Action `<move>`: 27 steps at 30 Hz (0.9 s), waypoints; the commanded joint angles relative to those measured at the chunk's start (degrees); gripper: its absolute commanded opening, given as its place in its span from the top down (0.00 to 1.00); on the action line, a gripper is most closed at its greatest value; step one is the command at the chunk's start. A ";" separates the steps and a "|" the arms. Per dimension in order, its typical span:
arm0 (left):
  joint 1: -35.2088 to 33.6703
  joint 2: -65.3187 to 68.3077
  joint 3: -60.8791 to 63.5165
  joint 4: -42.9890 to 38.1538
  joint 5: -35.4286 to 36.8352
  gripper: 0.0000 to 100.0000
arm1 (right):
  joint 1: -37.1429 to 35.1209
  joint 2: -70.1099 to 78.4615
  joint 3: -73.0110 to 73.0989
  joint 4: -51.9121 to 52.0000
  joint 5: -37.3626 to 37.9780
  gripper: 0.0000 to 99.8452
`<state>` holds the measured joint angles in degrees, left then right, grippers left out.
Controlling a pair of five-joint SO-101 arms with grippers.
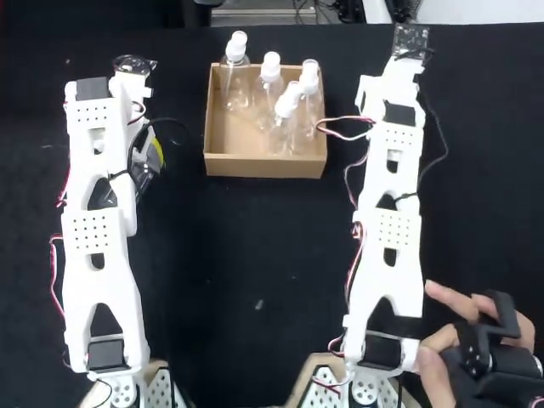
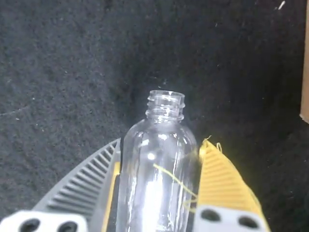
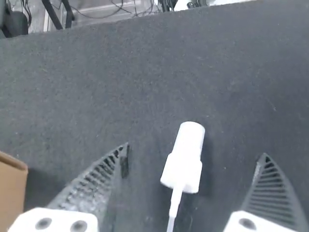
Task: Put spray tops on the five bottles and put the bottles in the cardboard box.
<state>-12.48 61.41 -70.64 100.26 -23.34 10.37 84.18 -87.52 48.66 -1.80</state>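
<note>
My left gripper [image 2: 163, 145] is shut on a clear bottle [image 2: 157, 179] that has an open threaded neck and no top. In the high view this gripper [image 1: 132, 68] sits left of the cardboard box [image 1: 263, 166]. A white spray top [image 3: 186, 154] lies on the black cloth, between the spread fingers of my open right gripper [image 3: 195, 153]. In the high view that gripper [image 1: 410, 42] is at the far right, past the box. Several clear bottles [image 1: 272, 93] with white spray tops stand in the box.
The table is covered in black cloth. An edge of the box shows in the left wrist view [image 2: 305, 72] and a corner in the right wrist view [image 3: 9, 179]. A person's hand [image 1: 459, 340] holding a black device is by the right arm's base.
</note>
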 commanded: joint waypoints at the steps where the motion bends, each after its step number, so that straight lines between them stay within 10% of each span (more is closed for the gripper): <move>1: -0.92 -0.26 0.31 0.44 -0.09 0.80 | 0.97 -2.24 -1.01 -2.29 -0.35 0.65; 9: -0.92 -0.44 0.31 0.44 -0.09 0.80 | 2.90 -2.59 6.11 -5.36 0.00 0.68; 18: -0.92 -0.35 0.31 0.44 -0.09 0.80 | 4.84 -2.95 5.14 -4.31 2.90 0.98; 27: -0.84 -0.35 0.31 0.44 0.00 0.80 | 6.42 -3.38 -8.75 18.02 6.42 0.99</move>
<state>-12.66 61.41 -70.64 100.26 -23.34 15.91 84.18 -89.80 59.38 1.98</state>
